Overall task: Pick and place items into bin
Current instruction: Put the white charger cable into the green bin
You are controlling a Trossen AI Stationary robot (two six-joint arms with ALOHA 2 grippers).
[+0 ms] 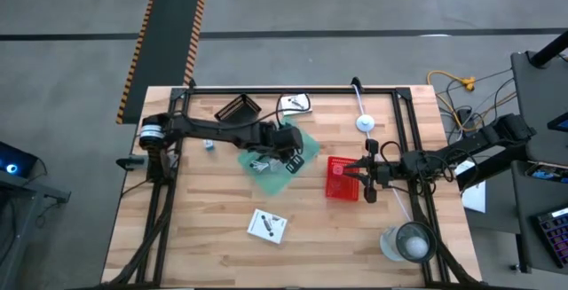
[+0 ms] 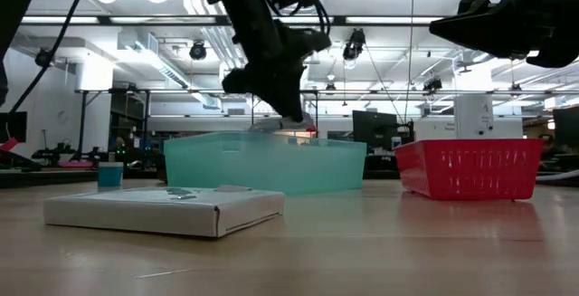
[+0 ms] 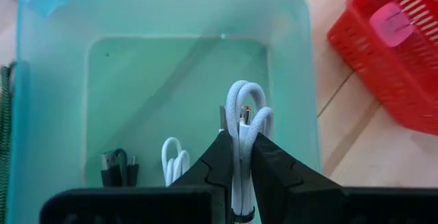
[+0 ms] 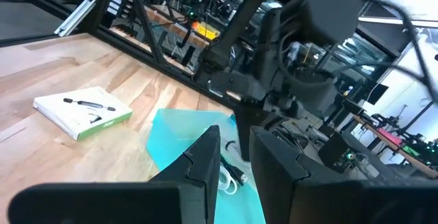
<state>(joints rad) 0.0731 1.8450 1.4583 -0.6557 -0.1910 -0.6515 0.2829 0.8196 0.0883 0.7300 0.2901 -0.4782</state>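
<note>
My left gripper (image 3: 239, 138) hangs over the teal bin (image 1: 266, 170) and is shut on a white coiled cable (image 3: 243, 114). In the low view it sits just above the bin's rim (image 2: 262, 138). On the bin's floor lie another white coiled cable (image 3: 174, 161) and a black cable (image 3: 120, 169). My right gripper (image 1: 368, 173) hovers at the right edge of the red basket (image 1: 342, 179), open by a narrow gap and holding nothing. A flat white box (image 1: 266, 226) with a dark tool printed on top lies flat on the table nearer the front. My left gripper pinches the white coiled cable between its two fingers, which lie across the bundle. The looped end (image 3: 239, 94) sticks out past the fingertips. The fingers come from above, pointing down into the bin. The cable is lifted clear of the bin's floor.
A pink plug sits in the red basket (image 3: 390, 25). A black basket (image 1: 238, 108) and a white-framed object (image 1: 295, 104) stand near the far edge, a white round piece (image 1: 365, 123) to their right. A clear cup (image 1: 408, 241) stands at the near right.
</note>
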